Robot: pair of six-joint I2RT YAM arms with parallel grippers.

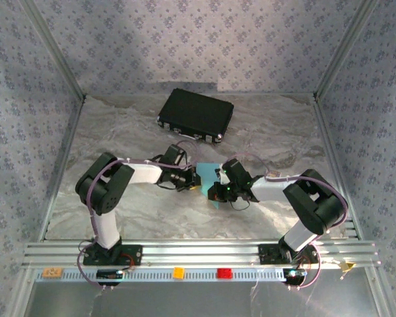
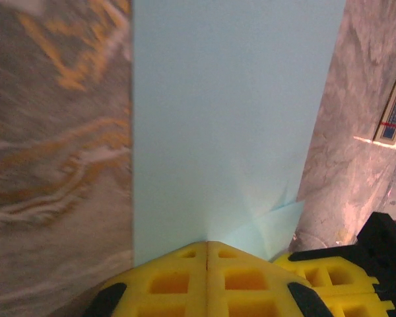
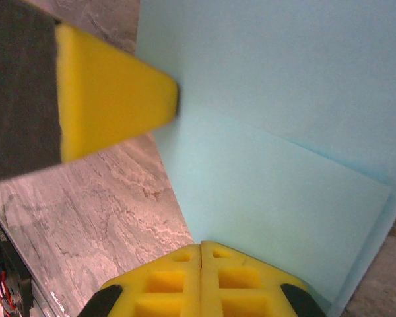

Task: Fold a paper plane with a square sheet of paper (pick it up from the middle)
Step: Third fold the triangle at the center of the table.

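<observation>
**Top view.** The 2 arms reach inward from their bases on the aluminium rail (image 1: pixel 198 249) at the near edge and meet over the middle of the marbled table (image 1: pixel 119 211). The left gripper (image 1: pixel 193 179) and the right gripper (image 1: pixel 218 190) face each other. The light blue sheet (image 1: pixel 207 172) lies between them at the centre of the table. The black case (image 1: pixel 196 115) lies at the far side, turned at an angle and well apart from the sheet.

**Left wrist view.** The 2 yellow fingers of the left gripper (image 2: pixel 206 254) are pressed together with no gap, their tips on the light blue sheet (image 2: pixel 231 119). The sheet runs away from the fingertips as a flat band with straight left and right edges. A small creased flap sits just right of the fingertips. The right gripper's yellow fingers (image 2: pixel 330 281) show just beside that flap.

**Right wrist view.** The right gripper (image 3: pixel 201 257) is closed tight on the edge of the light blue sheet (image 3: pixel 284 86). A straight crease crosses the sheet and separates 2 overlapping layers. A yellow finger of the left gripper (image 3: pixel 112 109) touches the sheet's left edge.

Whether the sheet rests on the table or hangs clear of it cannot be told.
</observation>
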